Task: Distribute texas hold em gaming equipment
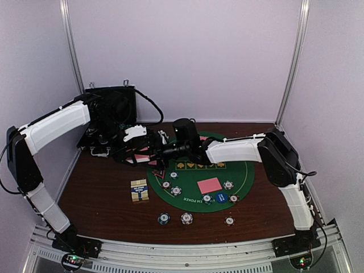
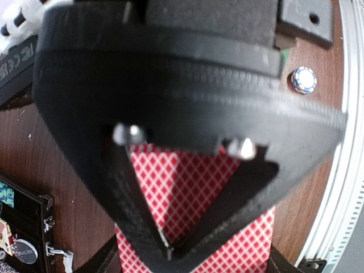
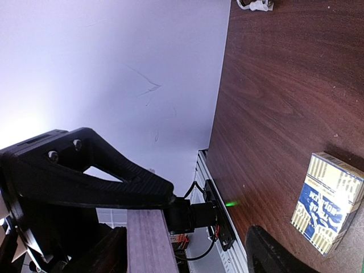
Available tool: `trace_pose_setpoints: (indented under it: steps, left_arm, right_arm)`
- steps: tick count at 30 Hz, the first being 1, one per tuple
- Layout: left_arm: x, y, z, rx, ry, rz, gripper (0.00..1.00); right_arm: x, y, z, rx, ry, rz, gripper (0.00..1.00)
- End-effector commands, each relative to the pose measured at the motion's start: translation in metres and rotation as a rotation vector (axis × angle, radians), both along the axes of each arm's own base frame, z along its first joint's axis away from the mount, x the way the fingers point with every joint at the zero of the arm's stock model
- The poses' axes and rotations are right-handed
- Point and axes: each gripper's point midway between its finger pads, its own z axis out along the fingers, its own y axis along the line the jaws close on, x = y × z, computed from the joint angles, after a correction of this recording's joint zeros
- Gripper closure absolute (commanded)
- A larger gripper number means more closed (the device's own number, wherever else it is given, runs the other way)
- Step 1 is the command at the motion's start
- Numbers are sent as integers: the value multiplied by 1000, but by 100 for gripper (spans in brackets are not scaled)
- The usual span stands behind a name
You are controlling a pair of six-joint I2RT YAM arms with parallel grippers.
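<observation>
Pink-backed cards [image 2: 187,187] are pinched in the left tool [image 2: 168,251], whose jaws are closed tight on them above the table's far left part. In the left wrist view the right tool's black finger hides the cards' upper part, and the frame cuts off their lower end. The right tool [image 3: 210,216] faces it with jaws well apart. A dull pinkish strip [image 3: 149,242] stands just beside one finger, too shadowed to tell whether it is a card or is touched. From above, the two tools overlap and their tips cannot be told apart.

A single pink card [image 1: 209,185] lies flat on the round green mat [image 1: 244,170] at the table's middle, with striped chips [image 1: 176,191] and a blue disc [image 1: 220,198] around it. Three more chips [image 1: 186,218] lie off the mat toward the near edge. A blue-and-gold card box [image 1: 139,190] rests left of the mat. A black case [image 1: 114,111] sits at the far left corner. The table [image 1: 96,193] is dark wood, enclosed by plain white panels [image 1: 187,57].
</observation>
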Motion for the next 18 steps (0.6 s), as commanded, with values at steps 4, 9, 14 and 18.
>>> trace_pose_setpoints:
  steps: [4, 9, 14, 18]
  left_arm:
    - [7, -4, 17, -41, -49, -2, 100]
    - [7, -4, 16, -38, -51, -2, 100]
    - [7, -3, 15, -32, -50, 0, 100]
    - [6, -2, 14, -29, -50, -2, 100]
  right_arm:
    - [9, -25, -13, -62, 3, -25, 33]
    - [11, -31, -11, -61, -5, -31, 37]
    - [12, -34, 5, -38, -27, -29, 47]
    - [12, -40, 12, -40, -40, -30, 56]
